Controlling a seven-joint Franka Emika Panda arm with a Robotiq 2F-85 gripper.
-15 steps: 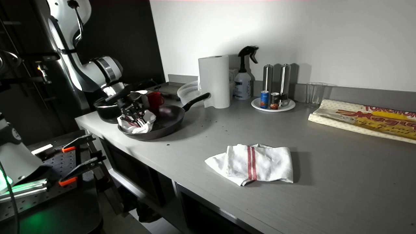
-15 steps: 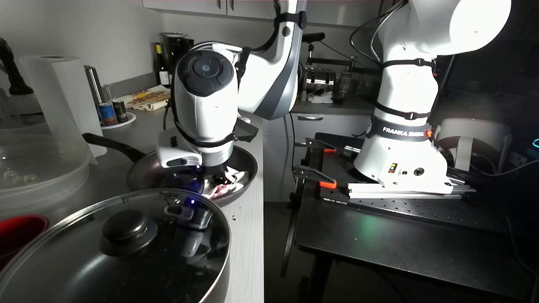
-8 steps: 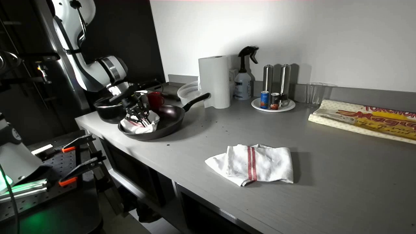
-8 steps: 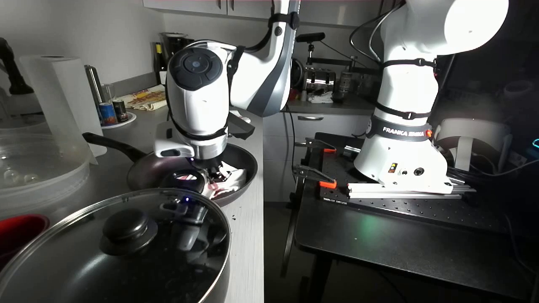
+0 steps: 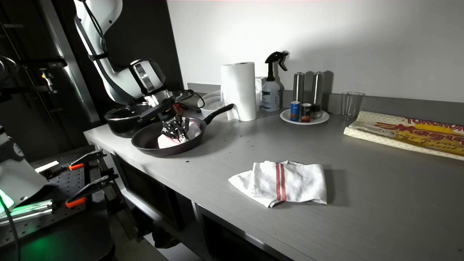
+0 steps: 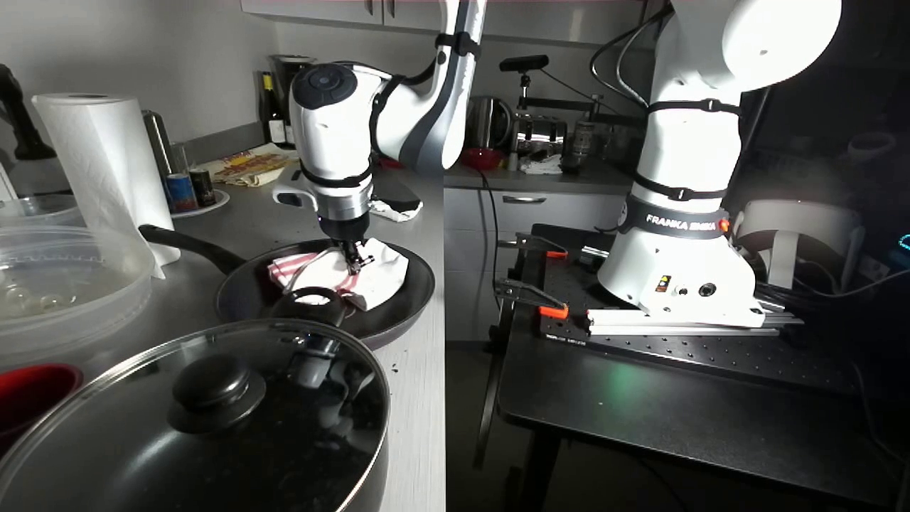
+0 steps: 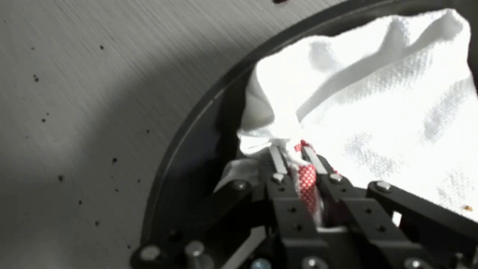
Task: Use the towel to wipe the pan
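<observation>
Over the last second the towel [image 6: 384,277] has swept across the pan [image 5: 146,137] — away from the side beside the lidded pot [image 5: 119,127] and toward the handle [image 5: 219,112] — while the pan itself shows no shift on the surface [image 5: 380,210]. In the wrist view the jaws stand nearly together, a bunched, red-patterned fold of the towel pinched between them; the rest lies loose inside the pan, more of it in plain sight than before, its red-striped end on the handle side. I judge this a wiping stroke in mid-course, so the task is in its main step and not at its end: the part of the pan nearest the pot is bare again, and whether it is clean I cannot tell. The next move likely calls for steady downward pressure up to the handle end, then a pass back over the uncovered part. Pushed too far, the towel could ride over the rim [image 7: 212,101] or nudge the pan along. A folded cloth [image 5: 301,181] lies on the surface, well apart from the stroke.
</observation>
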